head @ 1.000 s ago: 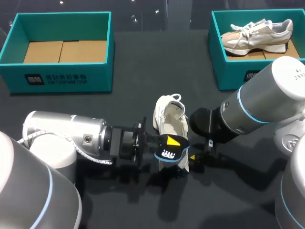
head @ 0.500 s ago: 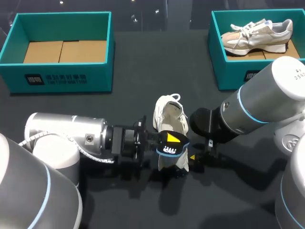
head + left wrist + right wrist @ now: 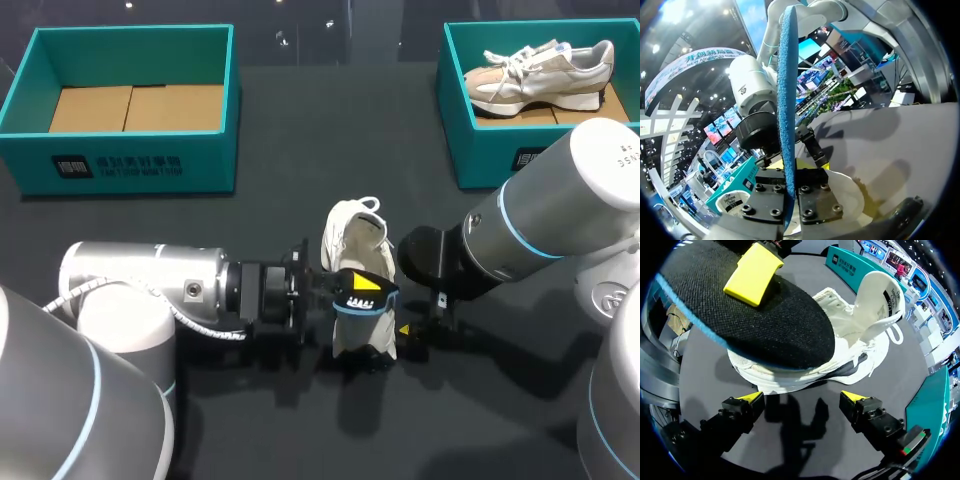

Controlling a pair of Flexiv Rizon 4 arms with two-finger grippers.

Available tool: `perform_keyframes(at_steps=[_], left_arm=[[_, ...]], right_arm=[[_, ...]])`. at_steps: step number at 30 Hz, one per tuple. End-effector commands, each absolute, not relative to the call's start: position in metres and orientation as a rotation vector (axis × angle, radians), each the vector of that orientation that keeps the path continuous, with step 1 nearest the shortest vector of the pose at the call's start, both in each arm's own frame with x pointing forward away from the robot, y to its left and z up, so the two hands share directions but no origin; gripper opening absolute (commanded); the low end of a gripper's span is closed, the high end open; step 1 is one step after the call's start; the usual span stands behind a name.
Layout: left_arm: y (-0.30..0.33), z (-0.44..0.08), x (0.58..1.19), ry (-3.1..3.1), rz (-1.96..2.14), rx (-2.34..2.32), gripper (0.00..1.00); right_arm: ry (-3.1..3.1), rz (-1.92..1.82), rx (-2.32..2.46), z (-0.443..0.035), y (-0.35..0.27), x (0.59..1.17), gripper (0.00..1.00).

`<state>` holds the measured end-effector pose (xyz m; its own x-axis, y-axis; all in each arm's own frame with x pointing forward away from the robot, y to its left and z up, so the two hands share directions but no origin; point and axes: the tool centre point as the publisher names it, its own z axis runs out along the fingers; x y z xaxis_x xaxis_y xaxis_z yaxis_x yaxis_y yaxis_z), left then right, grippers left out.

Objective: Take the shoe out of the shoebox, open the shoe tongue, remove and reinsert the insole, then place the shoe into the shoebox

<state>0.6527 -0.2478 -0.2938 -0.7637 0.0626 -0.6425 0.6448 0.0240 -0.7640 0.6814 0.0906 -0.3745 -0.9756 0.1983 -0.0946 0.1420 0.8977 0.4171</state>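
A white shoe lies on the dark table mat, tongue pulled up. My left gripper is shut on the black insole with a blue edge, holding it just above the shoe's front half. In the left wrist view the insole stands edge-on, clamped between the gripper's fingers. The right wrist view has the insole over the shoe, with one yellow tip of the left gripper's fingers on top. My right gripper stands open beside the shoe's sole, holding nothing.
A teal shoebox at the back left holds only a cardboard floor. A second teal shoebox at the back right holds another pale shoe. My right arm reaches in beside the shoe.
My left arm has slid a little to the right, carrying the insole over the shoe's front. The right arm and the shoe have stayed put.
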Motion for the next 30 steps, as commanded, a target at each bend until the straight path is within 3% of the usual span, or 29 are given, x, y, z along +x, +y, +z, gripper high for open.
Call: perform_keyframes(at_steps=[1,30], left_arm=[[-0.252,-0.298,0.657,1.878,-1.785,0.715,0.00],[-0.244,-0.318,0.678,1.940,-1.701,0.682,0.00]], right_arm=[[2.925,0.629,0.264,-0.375,0.090,0.680,1.00],[2.925,0.629,0.264,-0.375,0.090,0.680,1.00]])
